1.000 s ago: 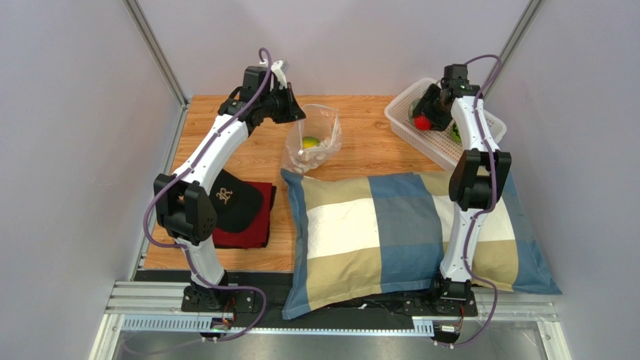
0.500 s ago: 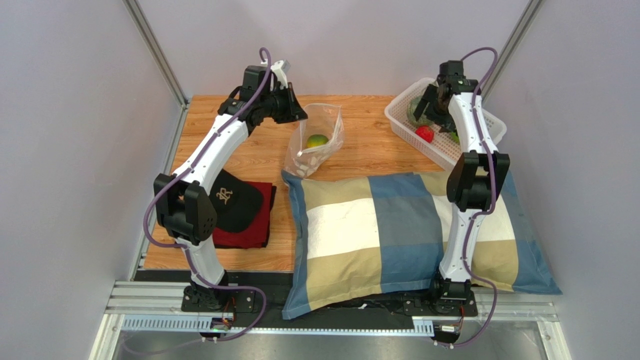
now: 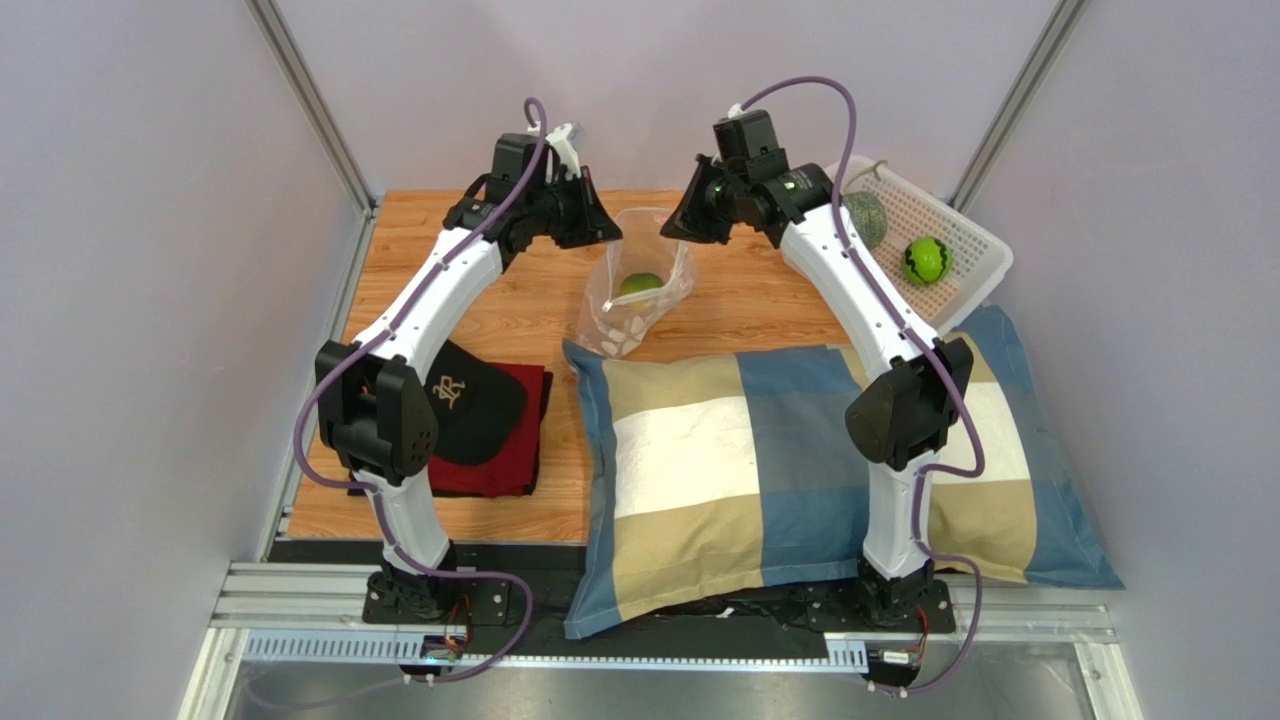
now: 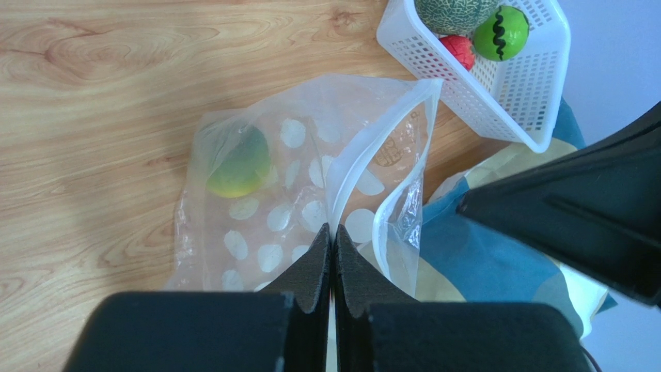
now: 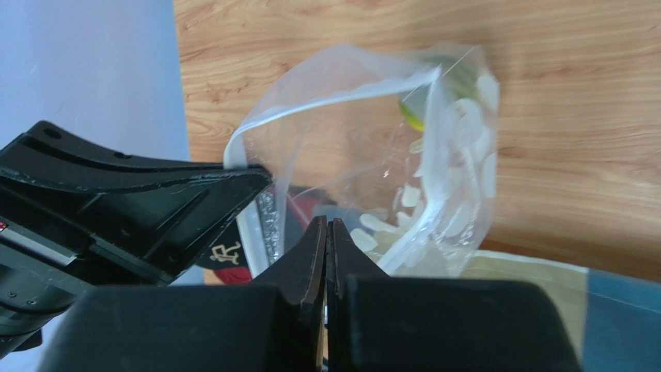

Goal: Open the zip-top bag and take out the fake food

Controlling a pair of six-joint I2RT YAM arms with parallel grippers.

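Observation:
The zip-top bag [image 3: 643,300] hangs above the wooden table, clear with pale dots, its mouth spread open. My left gripper [image 4: 332,231] is shut on one rim of the mouth. My right gripper [image 5: 326,225] is shut and empty by the opposite rim, whose edges pass clear of its tips. Fake food: a yellow-green ball [image 4: 237,161] sits inside the bag. A netted melon [image 4: 454,9], a red fruit [image 4: 459,51] and a bright green ball [image 4: 501,32] lie in the white basket [image 4: 512,93].
A checked pillow [image 3: 781,465] covers the near right of the table, its top edge just below the bag. A black cap [image 3: 469,398] rests on a red cloth [image 3: 504,458] at the left. The basket [image 3: 962,278] stands at the back right corner.
My right arm has swung left from the basket to the bag and its jaws have shut. The red fruit stayed in the basket. The left gripper kept its hold.

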